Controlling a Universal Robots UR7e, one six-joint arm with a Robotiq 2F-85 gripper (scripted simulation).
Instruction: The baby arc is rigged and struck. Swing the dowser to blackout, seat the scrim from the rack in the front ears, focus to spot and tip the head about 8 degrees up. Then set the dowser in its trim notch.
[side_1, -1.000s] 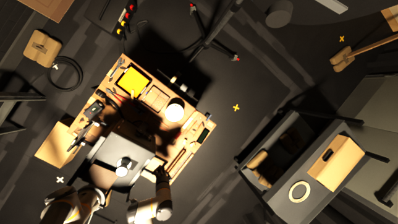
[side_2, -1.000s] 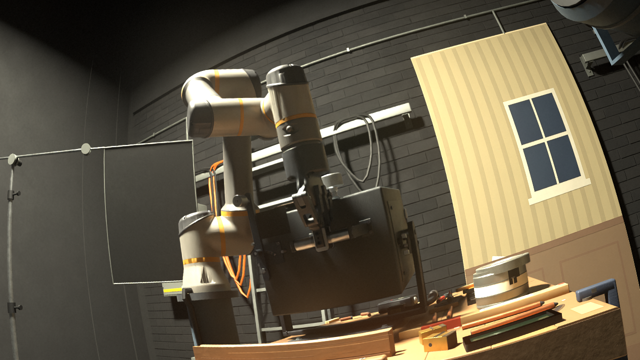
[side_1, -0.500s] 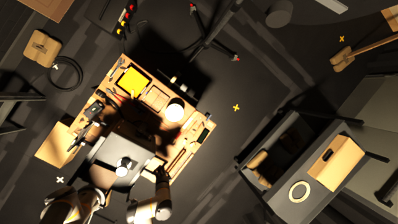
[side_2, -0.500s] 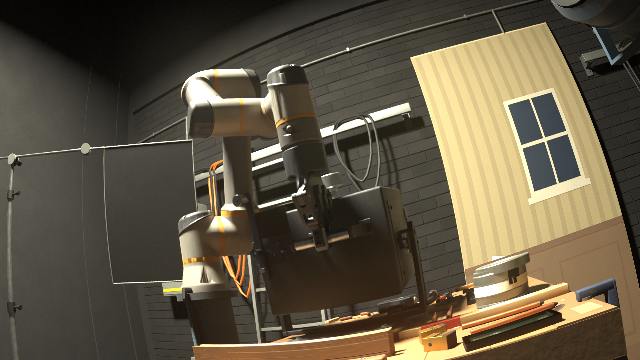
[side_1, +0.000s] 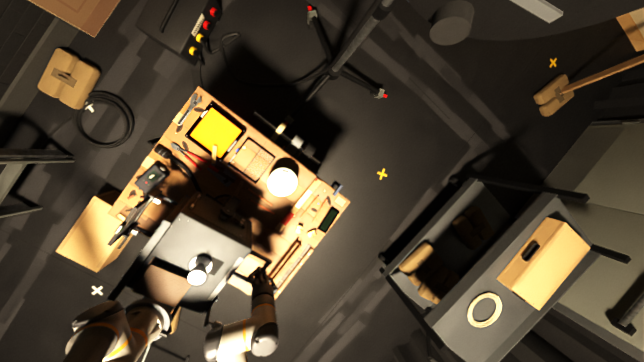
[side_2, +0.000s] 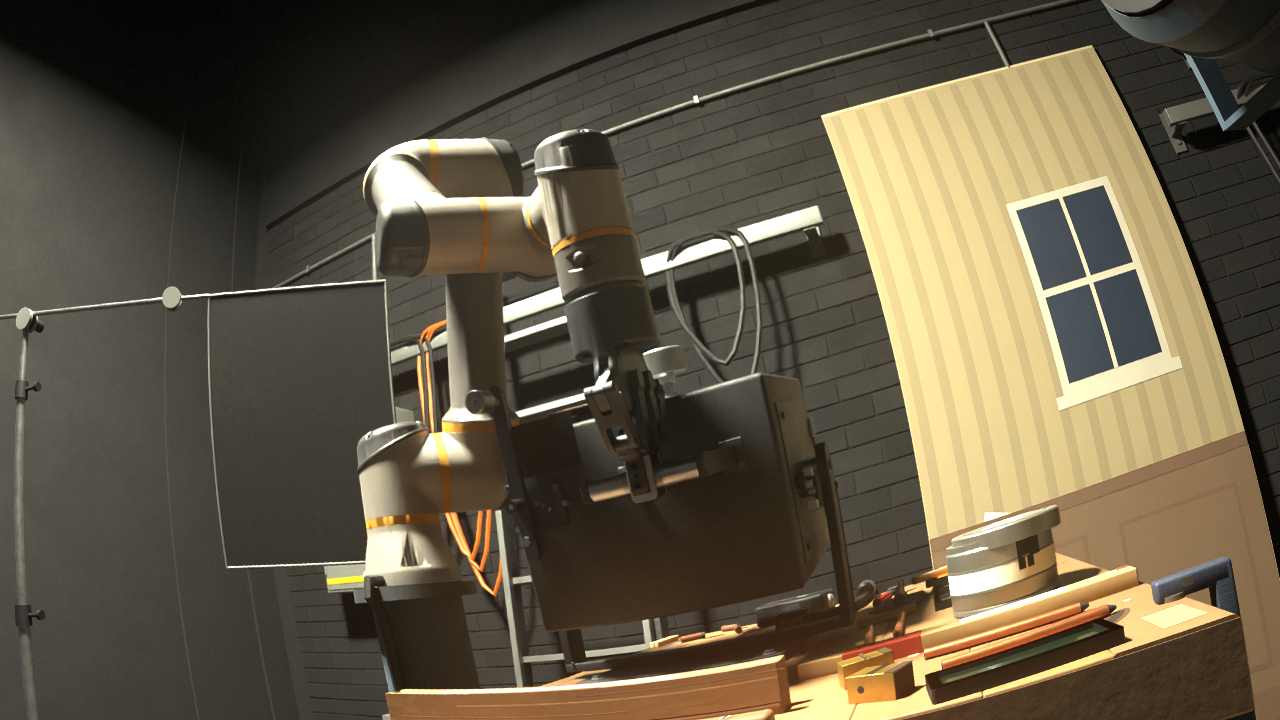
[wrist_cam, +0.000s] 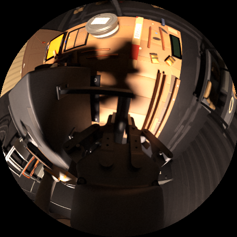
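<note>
A round horizontal bar handle (side_2: 658, 476) runs along the near side of the dark lamp head (side_2: 689, 501), which sits tilted in its yoke above the wooden bench. From above, the lamp head (side_1: 200, 250) covers the bench's near end, with a bright knob (side_1: 199, 272) on top. The wrist camera shows the handle (wrist_cam: 120, 122) running away between the fingers, with the head's front ears (wrist_cam: 96, 90) beyond it. A framed scrim (side_1: 253, 159) lies on the bench next to the yellow gel frame (side_1: 216, 131). My gripper (side_2: 641, 484) comes down from above and grips the bar handle.
A round film can (side_2: 1002, 548) stands on the bench's far right, with rulers, pencils and small blocks (side_2: 873, 676) around it. A black flag (side_2: 300, 421) hangs left of the arm. On the floor are a light stand (side_1: 350, 50), a cart (side_1: 490, 260) and cable coils.
</note>
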